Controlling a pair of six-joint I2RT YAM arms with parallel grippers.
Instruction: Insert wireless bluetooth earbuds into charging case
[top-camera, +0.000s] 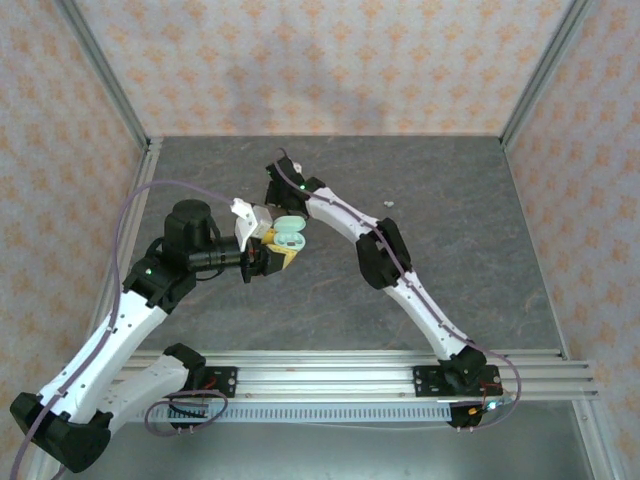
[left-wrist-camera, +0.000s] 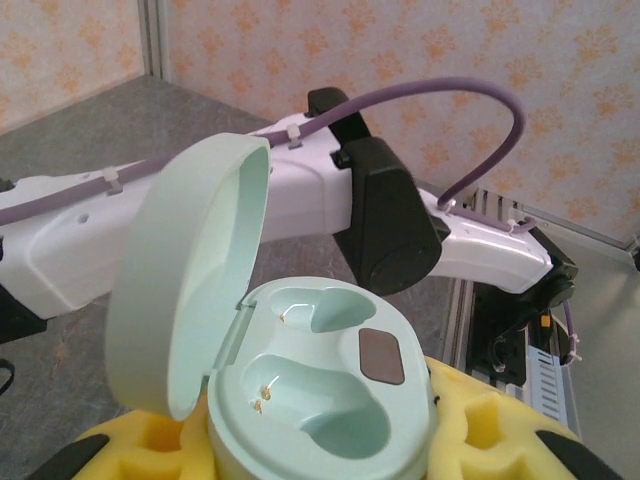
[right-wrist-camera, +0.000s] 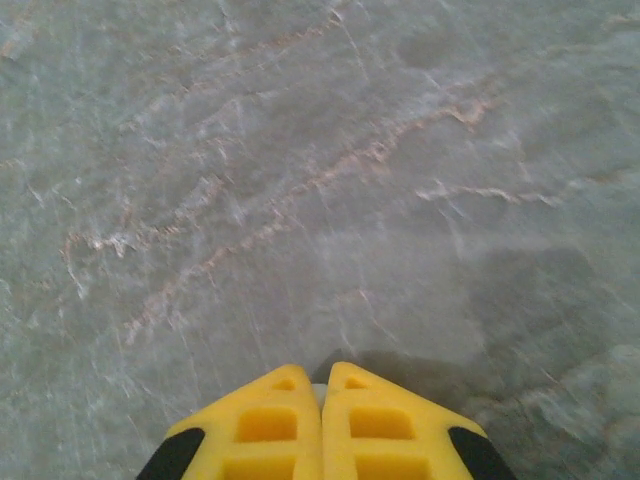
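At table (top-camera: 450, 250) centre, a touch toward 9 o'clock, top view: case (left-wrist-camera: 330, 400) held off the surface.

- Right arm (top-camera: 385, 255): runs from 5 o'clock up past the case, wrist ending at its 12 o'clock.
- Left gripper (top-camera: 282, 248): my yellow jaws are clenched on the case base from both flanks. Grip looks level.
- Case: mint, oval, open. Lid (left-wrist-camera: 185, 290) stands up on its hinge at 9 o'clock in the left wrist view.
- Wells (left-wrist-camera: 320, 310): two, both empty; gold contacts (left-wrist-camera: 262, 398) are bare. So no earbuds are seated yet.
- Right gripper (right-wrist-camera: 322, 372): jaws pressed tip to tip, pointing down at bare table. A pale sliver (right-wrist-camera: 318, 392) shows at the seam; I cannot tell whether that is an earbud pinched there.
- Speck (top-camera: 388, 203): tiny and white, lying on the table at 2 o'clock from the case, well apart. Possibly an earbud; too small to confirm.

Handling, my judgement: earbuds are very light, hard, smooth and rounded, so they are likely to squirt out of a pinch or roll. Take one across its broadest part, at the very fingertips, with gentle pressure. It must drop into its own shaped well right way round.

In the way: the upright lid blocks any approach from 9 o'clock, and my right arm crowds the case at 12. Come down from above on the open side, at 3 o'clock.
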